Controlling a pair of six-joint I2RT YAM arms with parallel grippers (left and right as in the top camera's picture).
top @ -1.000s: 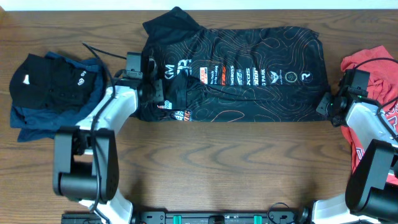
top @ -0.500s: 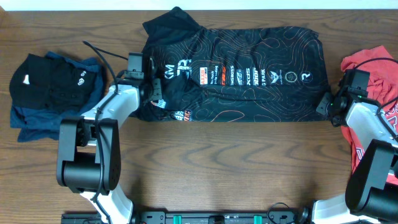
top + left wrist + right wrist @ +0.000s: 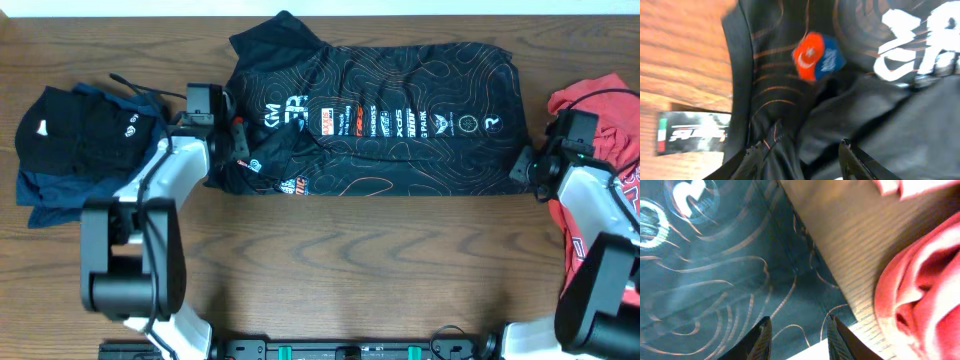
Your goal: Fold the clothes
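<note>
The left jaws stand part open over a bunched fold of the black jersey (image 3: 770, 75). The cloth is heaped up in the gap between them. Just ahead of them a round orange-and-blue badge (image 3: 817, 56) sits on the jersey. Off to one side the table (image 3: 680, 50) shows bare wood, and a small printed label (image 3: 690, 132) lies beside the jersey's edge. The right jaws stand slightly parted over the jersey's near corner, with flat cloth showing between the tips and nothing clamped. Just outside them, past a strip of table, lies the red T-shirt (image 3: 920, 295). From overhead the jersey is spread between the two sets of jaws, logos up. A pile of dark clothes (image 3: 80, 150) lies beyond the left jaws, away from the jersey.
</note>
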